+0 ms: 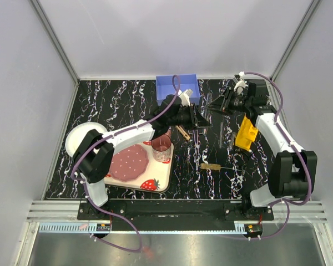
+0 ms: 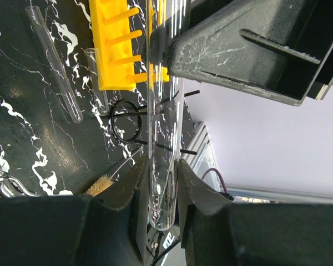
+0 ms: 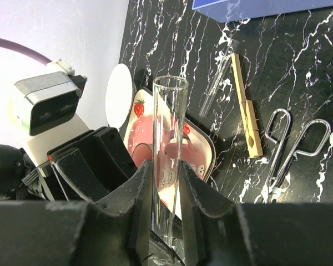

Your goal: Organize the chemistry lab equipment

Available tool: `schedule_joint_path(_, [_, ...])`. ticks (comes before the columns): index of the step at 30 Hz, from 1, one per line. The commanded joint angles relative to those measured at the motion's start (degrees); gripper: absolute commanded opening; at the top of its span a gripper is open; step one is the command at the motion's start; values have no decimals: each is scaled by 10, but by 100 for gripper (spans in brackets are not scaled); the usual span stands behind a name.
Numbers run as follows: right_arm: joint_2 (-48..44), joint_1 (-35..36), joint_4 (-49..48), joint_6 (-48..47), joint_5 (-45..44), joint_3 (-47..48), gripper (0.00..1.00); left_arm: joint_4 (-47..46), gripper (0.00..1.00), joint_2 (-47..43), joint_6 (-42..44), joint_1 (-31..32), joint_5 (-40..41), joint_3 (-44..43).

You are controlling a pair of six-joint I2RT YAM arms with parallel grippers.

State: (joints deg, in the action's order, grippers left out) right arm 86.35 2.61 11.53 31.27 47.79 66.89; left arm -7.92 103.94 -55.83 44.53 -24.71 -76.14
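Tubes needing the rack
Left claw [image 2: 162, 172] is pinching a glass tube [image 2: 165, 111], yellow rack [image 2: 105, 66] lying upper left; right claw [image 3: 165, 172], pinching the same tube [image 3: 169, 111], is probably sitting nearer.

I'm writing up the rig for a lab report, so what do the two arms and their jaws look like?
Both the left arm and the right arm have white links between bulky black joints. A purple cable loops along each. The jaws are matte black, wedge-shaped and scuffed. The left wrist carries a grey-and-white camera block.
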Motion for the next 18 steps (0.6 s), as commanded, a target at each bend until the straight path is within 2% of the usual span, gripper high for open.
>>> schedule_joint_path(1, [-48, -2, -53, -14, 55, -21, 34, -57, 14, -31, 18, -17, -18, 15])
schedule_joint_path(5, [-72, -2, -72, -39, 81, -40, 51, -81, 12, -73, 70, -28, -37, 56])
schedule_joint_path(8, [-77, -2, -75, -59, 130, -34, 70, -45, 11, -105, 132, -33, -41, 71])
schedule_joint_path(9, [-75, -2, -74, -64, 151, -28, 79, -35, 11, -123, 149, -34, -43, 75])
schedule_joint_path(10, [-72, -3, -75, -68, 202, -23, 99, -24, 11, -131, 182, -36, -46, 79])
schedule_joint_path(14, [-47, -3, -44, -84, 296, 12, 100, 18, 11, -188, 265, -40, -62, 115])
schedule_joint_path(18, [-37, -2, -18, -89, 327, 40, 100, 62, 10, -230, 324, -40, -82, 130])
